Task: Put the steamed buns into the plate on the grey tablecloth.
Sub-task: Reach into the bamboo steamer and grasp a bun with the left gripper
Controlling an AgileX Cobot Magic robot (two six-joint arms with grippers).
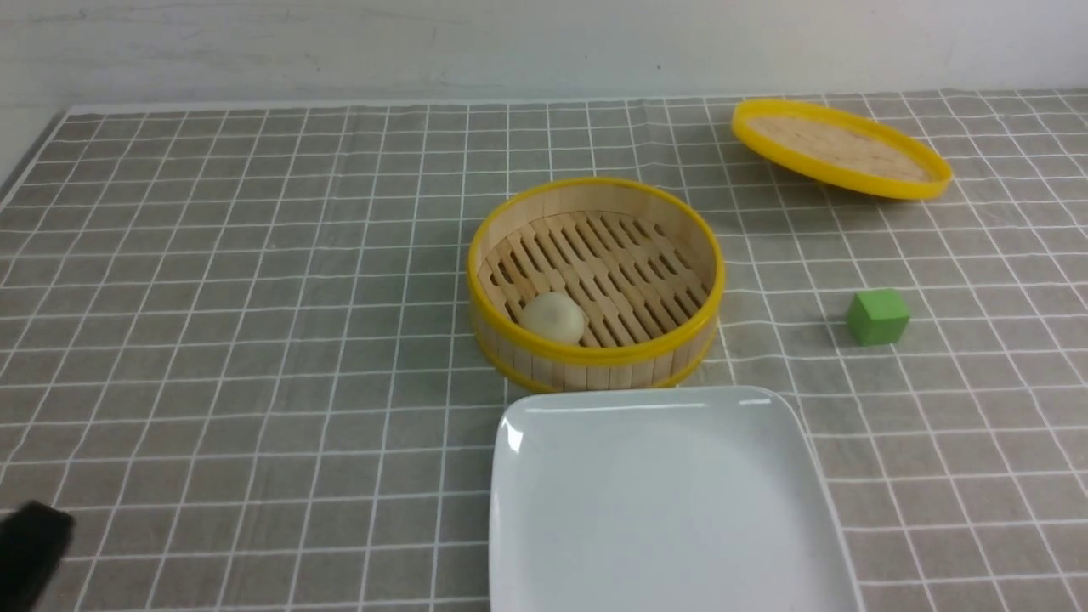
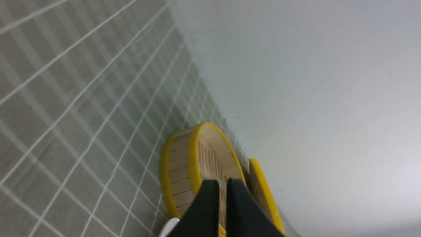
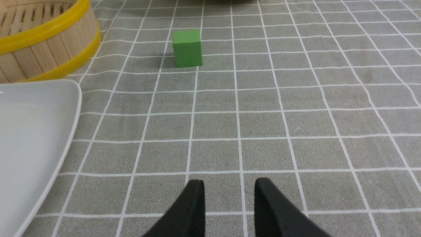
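Lying in steamer [image 1: 595, 340], bun [image 1: 552, 318] well apart from left fingers [image 2: 209, 197].

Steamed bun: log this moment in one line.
bun: inside steamer | plate: bare | left claw: empty | right claw: open, empty

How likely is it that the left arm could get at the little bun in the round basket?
Probably yes: the bun sits in the uncovered basket, its lid lying aside, though the rim might hinder the fingers.
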